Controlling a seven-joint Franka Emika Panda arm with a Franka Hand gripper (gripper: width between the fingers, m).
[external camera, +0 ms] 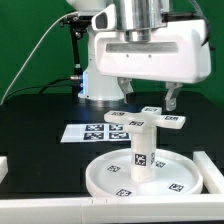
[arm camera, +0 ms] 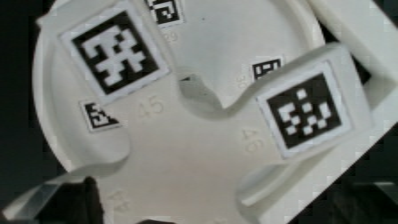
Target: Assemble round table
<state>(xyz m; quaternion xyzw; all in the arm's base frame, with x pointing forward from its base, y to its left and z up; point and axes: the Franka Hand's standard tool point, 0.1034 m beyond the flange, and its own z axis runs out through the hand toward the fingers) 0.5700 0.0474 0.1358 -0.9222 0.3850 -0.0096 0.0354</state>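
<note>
Round disc lies flat, rim up, on the black table near the front edge. Leg stands upright in its hub, long axis vertical. Foot piece sits on top w/ branches spread horizontally. Gripper hangs just above it, fingers apart, nothing held. Marker board lies behind the disc. The exterior view alone shows the leg's length; the wrist view gives a close-up of the foot's tagged branches over the disc. Whether the foot is fully seated: can't tell.

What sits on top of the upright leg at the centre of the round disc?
The branched foot piece sits on top of the leg, with its tagged arms spread out. It covers the leg's top end, so the joint between them cannot be seen.
</note>
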